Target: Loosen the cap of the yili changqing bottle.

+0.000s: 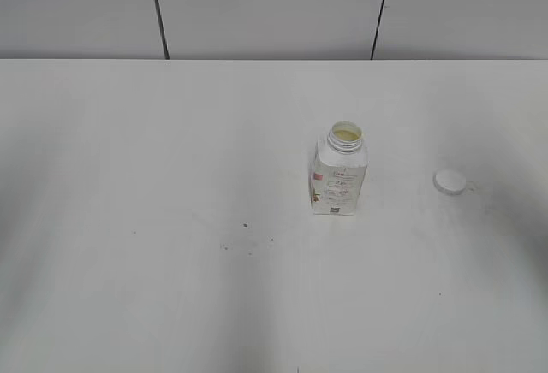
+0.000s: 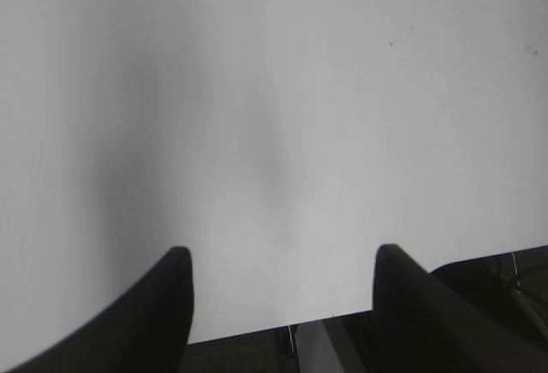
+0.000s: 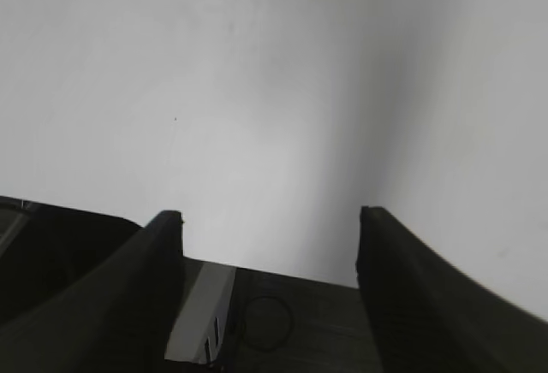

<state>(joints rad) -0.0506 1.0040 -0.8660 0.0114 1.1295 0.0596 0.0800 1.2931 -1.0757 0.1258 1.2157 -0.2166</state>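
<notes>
White plastic yili changqing bottle (image 1: 339, 173) stands upright on the table (image 1: 171, 219), neck open, pale liquid visible inside. Cap (image 1: 449, 182) lies flat to the right of the bottle, well apart from it (so the loosening looks done, by my judgement). My left gripper (image 2: 282, 304) and right gripper (image 3: 270, 262) both have fingers spread, holding nothing, over bare table at its near edge. Bottle likely light, thin-walled, tippable and spillable; grip the squarish body low, gently. Cap is small, ribbed; pinch its rim.
</notes>
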